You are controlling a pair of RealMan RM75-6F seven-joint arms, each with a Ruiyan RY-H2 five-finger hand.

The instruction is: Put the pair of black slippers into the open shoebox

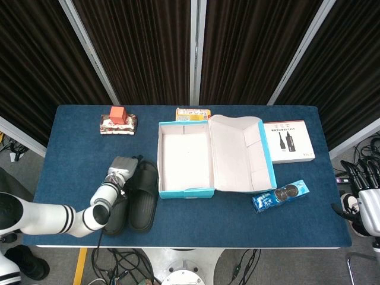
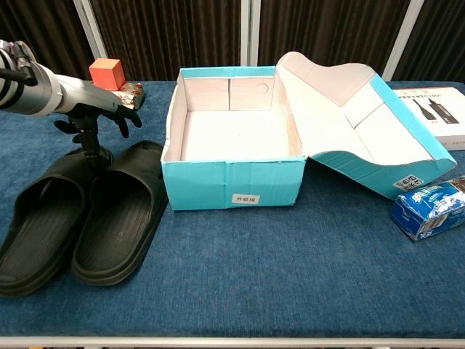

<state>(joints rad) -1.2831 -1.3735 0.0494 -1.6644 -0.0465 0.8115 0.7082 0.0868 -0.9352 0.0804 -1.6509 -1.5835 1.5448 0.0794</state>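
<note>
Two black slippers lie side by side, toes away from me, left of the shoebox: the left slipper and the right slipper. The open teal shoebox is empty, its lid folded out to the right. My left hand hovers over the slippers' toe ends with fingers spread; one digit points down to the left slipper's toe, and nothing is held. In the head view my forearm hides most of the left slipper. My right hand hangs off the table's right edge, fingers apart and empty.
A blue cookie pack lies right of the lid. A white product box sits at the back right. An orange cube on a packet stands at the back left. A small yellow box is behind the shoebox.
</note>
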